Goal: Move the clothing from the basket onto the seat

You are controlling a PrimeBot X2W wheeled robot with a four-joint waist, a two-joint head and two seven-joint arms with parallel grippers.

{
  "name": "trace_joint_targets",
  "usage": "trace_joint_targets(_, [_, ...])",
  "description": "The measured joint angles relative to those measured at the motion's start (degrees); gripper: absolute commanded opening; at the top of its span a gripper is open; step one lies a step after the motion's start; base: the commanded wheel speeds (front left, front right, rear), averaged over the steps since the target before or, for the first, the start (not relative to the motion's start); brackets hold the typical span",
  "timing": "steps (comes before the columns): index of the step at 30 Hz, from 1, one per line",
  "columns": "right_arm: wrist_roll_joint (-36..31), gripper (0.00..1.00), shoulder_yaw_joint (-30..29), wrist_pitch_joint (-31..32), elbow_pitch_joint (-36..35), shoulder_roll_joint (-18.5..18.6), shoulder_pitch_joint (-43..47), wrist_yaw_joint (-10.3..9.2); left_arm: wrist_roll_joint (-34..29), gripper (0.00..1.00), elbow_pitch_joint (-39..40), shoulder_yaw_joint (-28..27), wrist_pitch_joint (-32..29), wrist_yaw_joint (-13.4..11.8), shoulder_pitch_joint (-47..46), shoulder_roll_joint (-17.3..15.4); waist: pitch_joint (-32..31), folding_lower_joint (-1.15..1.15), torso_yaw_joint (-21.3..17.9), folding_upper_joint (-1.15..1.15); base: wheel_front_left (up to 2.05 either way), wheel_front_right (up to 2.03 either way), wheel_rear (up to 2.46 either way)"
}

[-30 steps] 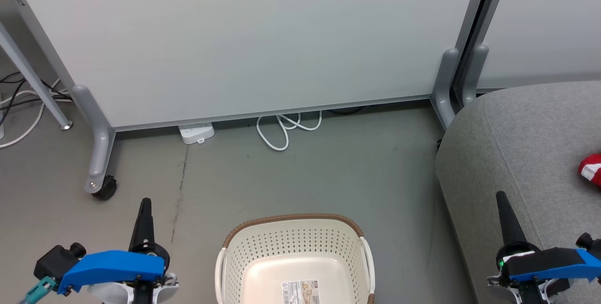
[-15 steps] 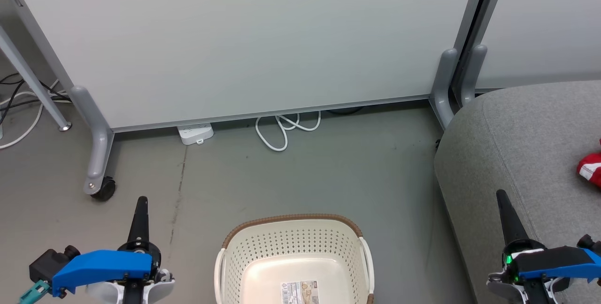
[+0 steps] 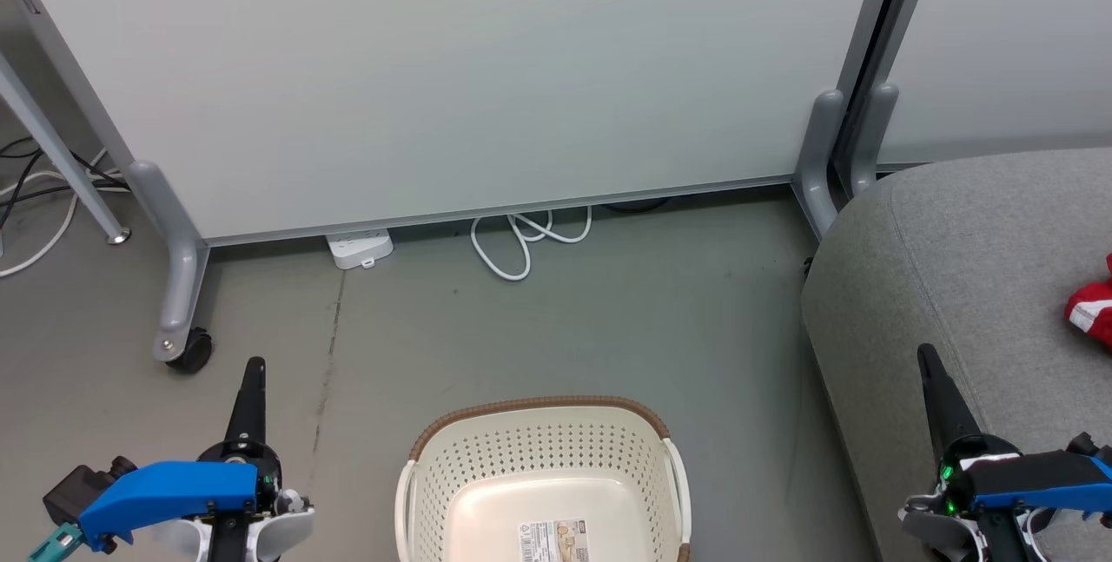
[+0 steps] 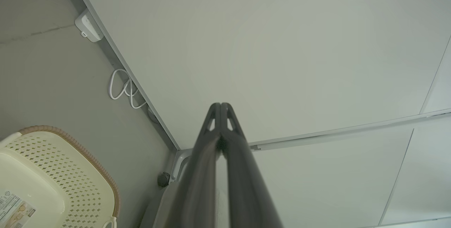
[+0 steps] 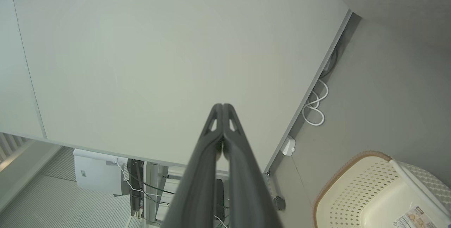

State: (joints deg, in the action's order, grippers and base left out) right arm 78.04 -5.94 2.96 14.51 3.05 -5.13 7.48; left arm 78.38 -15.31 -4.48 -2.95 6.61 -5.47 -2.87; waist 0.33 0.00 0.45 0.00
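The scene was lit brightly and evenly by diffuse light, and no glare was seen on the white panel. Only faint, soft shadows were cast on the floor, beneath the panel and beside the seat. The head view was rendered sharp. In the wrist views straight edges were bowed, and the left gripper and right gripper were blurred near the lens.

- Partition panel, pale grey-white and matt, stands straight ahead of you; a second panel adjoins it on your right.
- Grey support feet, one with a black caster.
- Floor, grey and smooth, with a dark seam line.
- White power strip at the panel's base, with a looped white cable near it.
- Slanted metal leg and loose cables at your far left.
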Motion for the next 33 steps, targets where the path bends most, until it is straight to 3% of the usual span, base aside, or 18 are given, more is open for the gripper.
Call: trace_joint_targets(33, [14.0, 0.00, -0.6, 3.5, -0.4, -0.1, -0.6, -0.01, 13.6, 0.00, 1.1, -2.0, -3.5, 0.6, -0.5, 0.0, -0.2, 0.00, -0.4, 0.00, 0.00, 0.00, 0.00])
